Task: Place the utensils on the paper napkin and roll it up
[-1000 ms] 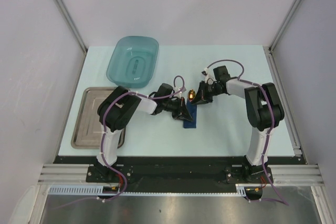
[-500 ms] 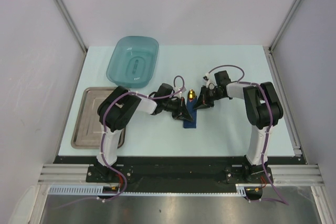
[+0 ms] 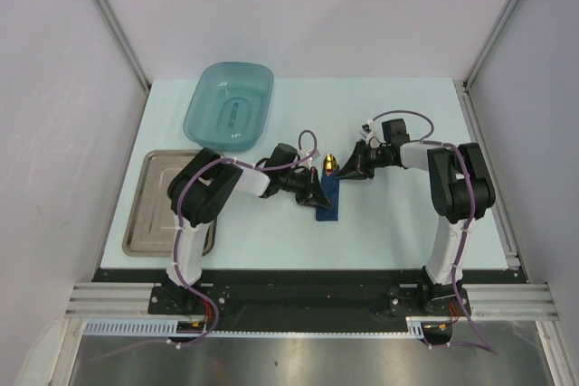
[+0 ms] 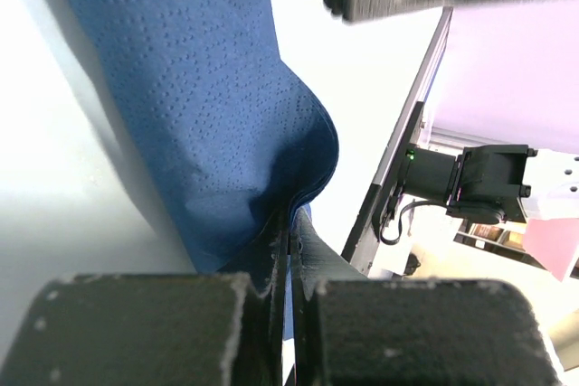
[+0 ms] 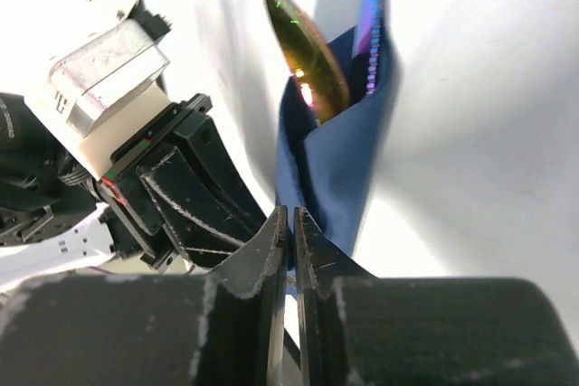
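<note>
Work on the roll looks far along. The dark blue paper napkin [image 3: 327, 203] lies in the middle of the pale table [image 3: 398, 232], between the two arms. It is already folded up narrow, like a small bundle. The shiny pink-purple metal utensils [image 5: 373, 6] are tucked inside it. Only their tops poke out of the far end: the round gold spoon bowl [image 5: 308, 56] and a thin purple piece beside it. So I think putting the utensils on the napkin is done.

The left gripper [image 4: 291, 250] is at the left side of the bundle. Its fingers are pressed together on a fold of the napkin, pinching the paper. The right gripper [image 5: 289, 223] is at the far end, near the spoon. Its fingers are almost touching, with just a thin slit between them, and a corner of the napkin reaches that slit. I cannot tell if it is holding the paper or not.

What is left, I think, is making the wrap snug. From the left wrist the paper bulges in a soft hump, not a tight tube. Then both grippers must let go. How many utensils are inside is hidden.

The see-through teal plastic tub [image 3: 229, 106] and the flat grey metal tray [image 3: 149, 214] sit close together, on the left.
</note>
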You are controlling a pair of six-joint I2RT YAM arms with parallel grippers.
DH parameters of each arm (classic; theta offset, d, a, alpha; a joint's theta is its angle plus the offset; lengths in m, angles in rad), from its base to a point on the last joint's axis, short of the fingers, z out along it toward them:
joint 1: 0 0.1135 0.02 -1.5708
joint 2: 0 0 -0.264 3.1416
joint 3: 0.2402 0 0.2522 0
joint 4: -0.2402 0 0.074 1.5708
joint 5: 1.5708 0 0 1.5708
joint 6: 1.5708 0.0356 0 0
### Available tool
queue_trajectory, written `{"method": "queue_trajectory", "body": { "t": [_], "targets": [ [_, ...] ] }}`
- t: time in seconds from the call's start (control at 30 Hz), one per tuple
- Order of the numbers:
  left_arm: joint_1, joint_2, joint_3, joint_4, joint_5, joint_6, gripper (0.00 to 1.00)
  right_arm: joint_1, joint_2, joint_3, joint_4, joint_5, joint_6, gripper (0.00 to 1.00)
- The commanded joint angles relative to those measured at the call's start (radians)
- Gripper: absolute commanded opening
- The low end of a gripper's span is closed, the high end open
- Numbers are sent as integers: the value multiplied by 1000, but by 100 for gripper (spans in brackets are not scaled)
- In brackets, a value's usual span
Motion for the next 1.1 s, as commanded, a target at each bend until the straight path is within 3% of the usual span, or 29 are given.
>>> {"method": "queue_trajectory", "body": {
  "t": [0.0, 0.6, 1.07],
  "targets": [
    [20, 3, -19, 6, -11, 28, 0, 1, -19, -1, 14, 32, 15, 9],
    [25, -5, -26, 32, 2, 22, 0, 54, 71, 34, -70, 126, -89, 2],
    [24, -132, -68, 150, 48, -46, 0, 51, 100, 22, -47, 112, -56, 1]
  ]
}}
